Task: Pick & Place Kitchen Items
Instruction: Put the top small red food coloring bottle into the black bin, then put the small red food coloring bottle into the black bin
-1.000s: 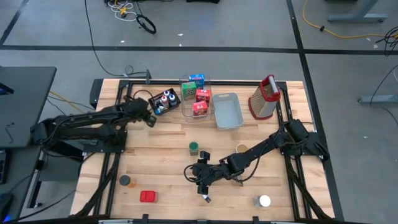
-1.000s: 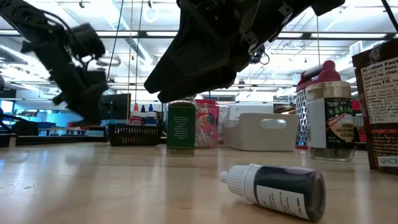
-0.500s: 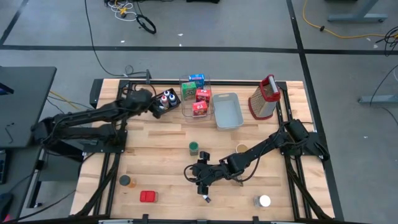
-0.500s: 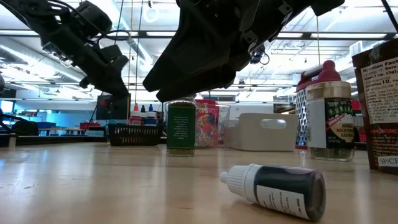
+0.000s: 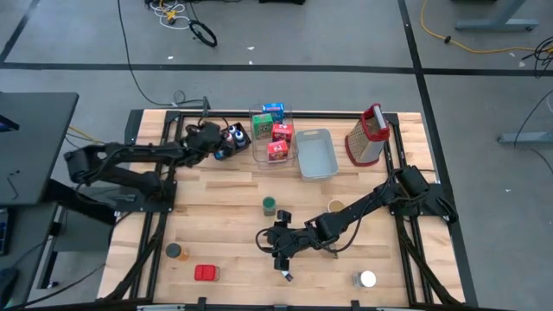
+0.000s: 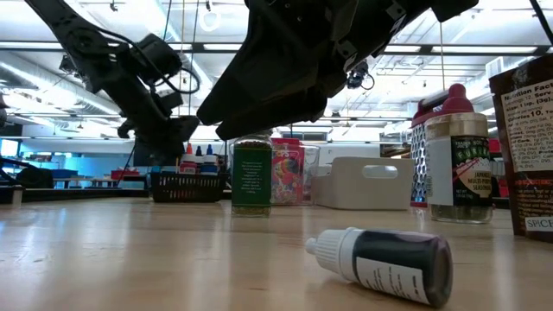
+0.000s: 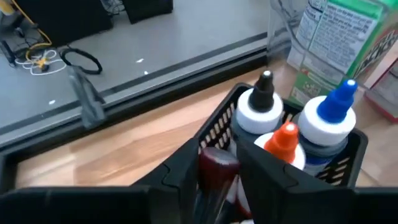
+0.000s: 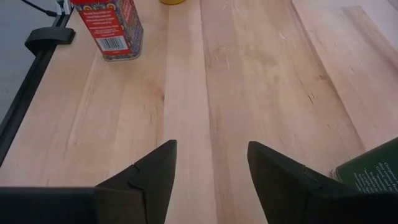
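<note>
Left end effector (image 7: 217,180) sat over the black basket (image 7: 348,146), fingers narrowly parted around a dark-red-capped bottle (image 7: 216,167). Risk: it catches the neighbouring orange-capped bottle (image 7: 285,138) or tips on release. Right end effector (image 8: 208,168) hovered open, empty, over the counter (image 8: 249,62).

Black basket (image 5: 230,142) sits at the table's (image 5: 225,225) far left, bottles (image 7: 273,121) upright inside it. Left gripper (image 5: 216,149) hangs over the basket's near-left corner. Just right of the basket: clear bin (image 5: 272,134) with boxes (image 5: 278,131) inside; then tray (image 5: 316,154); then grater (image 5: 366,136) at far right. Jar (image 5: 270,205) stands mid-table. Right gripper (image 5: 281,250) hovers near the front centre, over a bottle lying on its side (image 6: 389,262). Tin (image 5: 206,273) and a small jar (image 5: 174,251) lie front left; a can (image 5: 366,279) front right.
</note>
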You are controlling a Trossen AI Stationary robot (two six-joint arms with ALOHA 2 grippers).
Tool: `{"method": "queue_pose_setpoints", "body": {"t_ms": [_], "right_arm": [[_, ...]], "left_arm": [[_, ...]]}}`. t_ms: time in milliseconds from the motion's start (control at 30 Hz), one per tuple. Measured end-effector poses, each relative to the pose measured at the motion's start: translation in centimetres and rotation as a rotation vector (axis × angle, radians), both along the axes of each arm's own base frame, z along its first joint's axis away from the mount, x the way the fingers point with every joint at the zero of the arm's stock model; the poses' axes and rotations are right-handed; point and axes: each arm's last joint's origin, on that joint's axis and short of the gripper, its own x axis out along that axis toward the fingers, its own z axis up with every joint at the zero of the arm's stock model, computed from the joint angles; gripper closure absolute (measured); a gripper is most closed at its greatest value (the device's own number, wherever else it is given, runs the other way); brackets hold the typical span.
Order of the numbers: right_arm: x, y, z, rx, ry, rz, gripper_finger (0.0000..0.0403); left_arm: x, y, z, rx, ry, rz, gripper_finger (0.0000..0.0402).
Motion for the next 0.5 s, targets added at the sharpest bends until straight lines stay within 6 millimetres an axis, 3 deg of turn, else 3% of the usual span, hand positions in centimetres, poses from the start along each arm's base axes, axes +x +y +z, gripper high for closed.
{"method": "queue_pose_setpoints", "body": {"t_ms": [300, 500], "right_arm": [[0.0, 0.0, 0.0, 0.0, 0.0, 0.0, 0.0193], [0.0, 0.0, 0.0, 0.0, 0.001, 0.001, 0.0193]], "left_arm": [[0.6, 0.4, -1.3, -0.009, 0.046, -0.013, 0.0255], [0.5, 0.1, -0.4, -0.003, -0.001, -0.032, 0.0248]]}}
